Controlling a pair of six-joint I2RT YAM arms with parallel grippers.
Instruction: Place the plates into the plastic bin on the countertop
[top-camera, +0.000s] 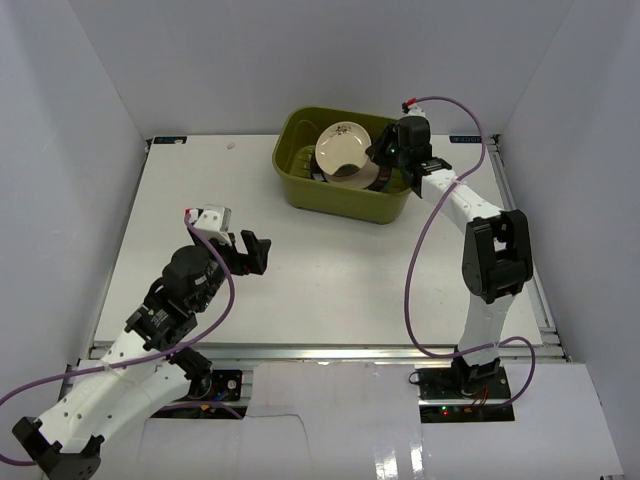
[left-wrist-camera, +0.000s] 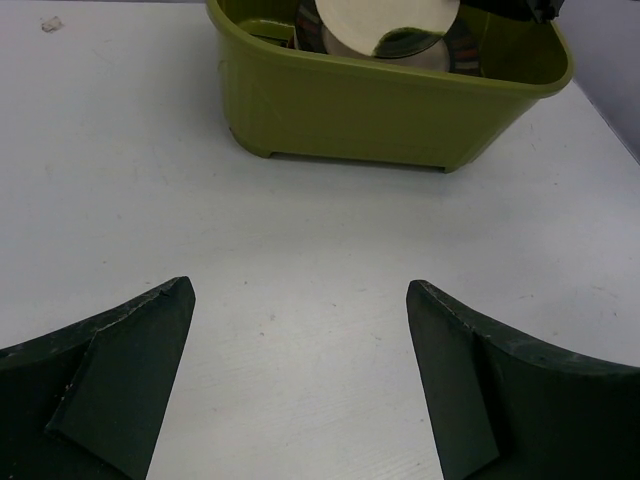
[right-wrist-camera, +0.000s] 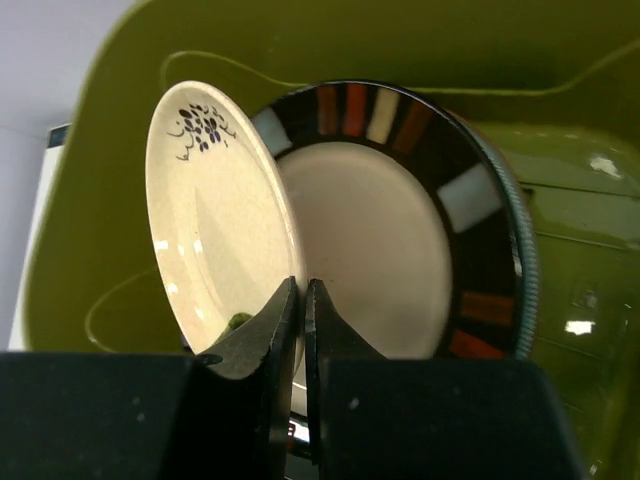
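Note:
The olive-green plastic bin (top-camera: 300, 192) stands at the back of the white countertop (top-camera: 320, 280). A small cream plate (right-wrist-camera: 215, 220) with a dark flower sprig stands on edge inside it, and my right gripper (right-wrist-camera: 302, 290) is shut on its right rim. Beneath it lies a dark-rimmed beige plate (right-wrist-camera: 380, 240) with coloured blocks, and the edge of another plate (right-wrist-camera: 527, 260) shows behind that. The top view shows the right gripper (top-camera: 385, 160) over the bin's right side. My left gripper (top-camera: 248, 250) hangs open above bare countertop, well short of the bin (left-wrist-camera: 380, 100), with nothing between its fingers (left-wrist-camera: 140, 350).
White walls close in the left, back and right sides. A metal rail (top-camera: 320, 352) runs along the front edge. The right arm's purple cable (top-camera: 415, 270) loops over the right part of the tabletop. A small speck (left-wrist-camera: 50, 24) lies near the far left.

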